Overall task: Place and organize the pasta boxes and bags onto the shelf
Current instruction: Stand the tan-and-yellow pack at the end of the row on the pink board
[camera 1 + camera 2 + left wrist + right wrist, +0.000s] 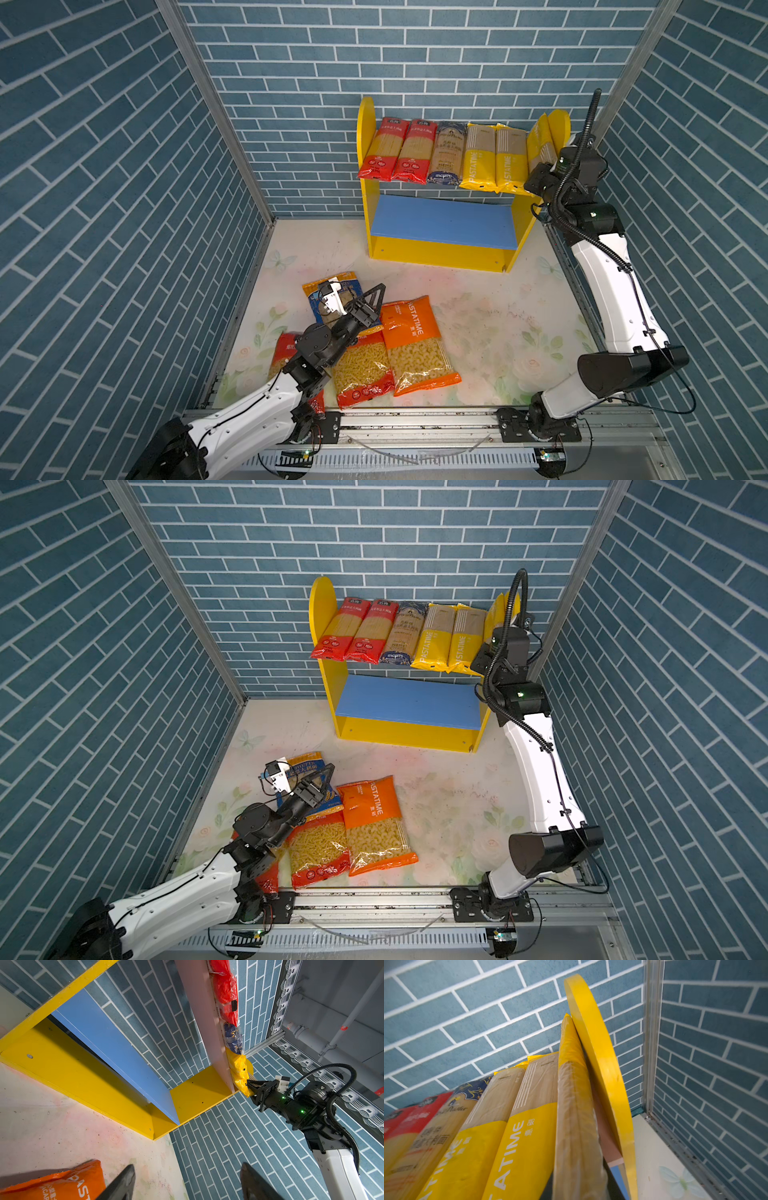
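One yellow pack (575,1115) on edge, axis front-to-back, right pincer (249,1084) pinching; left pincer (187,1167) spread.

We find the two-tier yellow wooden shelf (440,253) against the blue brick-pattern back wall (415,62). On its pink upper board (204,1022) five long plastic spaghetti packs (446,153) lie side by side; a sixth yellow plastic spaghetti pack (539,141) leans on edge against its right side panel (560,119). In front, leftward, four glossy short-pasta bags (361,370) lie together on the floral tabletop (498,324).

Booth: blue brick-pattern walls (457,62) left, far, right.
Pale floor (498,324) with faded flower print; metal rail (415,420) along near edge.
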Robot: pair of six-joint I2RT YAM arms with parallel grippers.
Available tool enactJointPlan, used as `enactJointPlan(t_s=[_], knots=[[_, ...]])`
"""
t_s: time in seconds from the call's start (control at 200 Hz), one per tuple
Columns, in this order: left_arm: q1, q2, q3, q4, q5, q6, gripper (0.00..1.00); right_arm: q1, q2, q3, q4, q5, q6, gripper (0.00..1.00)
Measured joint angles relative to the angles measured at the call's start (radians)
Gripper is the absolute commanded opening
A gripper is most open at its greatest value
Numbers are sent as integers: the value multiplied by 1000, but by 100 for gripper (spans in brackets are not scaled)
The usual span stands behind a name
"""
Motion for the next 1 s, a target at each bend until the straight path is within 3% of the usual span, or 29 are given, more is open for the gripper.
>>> enactJointPlan(t_s=[0.36,0.6,0.885,1.0], knots=[[0,-48,-16,-39,-4,0,80,-22,-6,-57,82,-134,284,0],[0,-55,-16,-52,-4,0,80,-23,-6,-114,157,-156,497,0],[0,-54,-16,-63,-3,0,80,-21,-74,-232,223,-146,636,39],[0,-45,-16,-65,-1,0,80,-14,-119,-278,196,-147,665,47]])
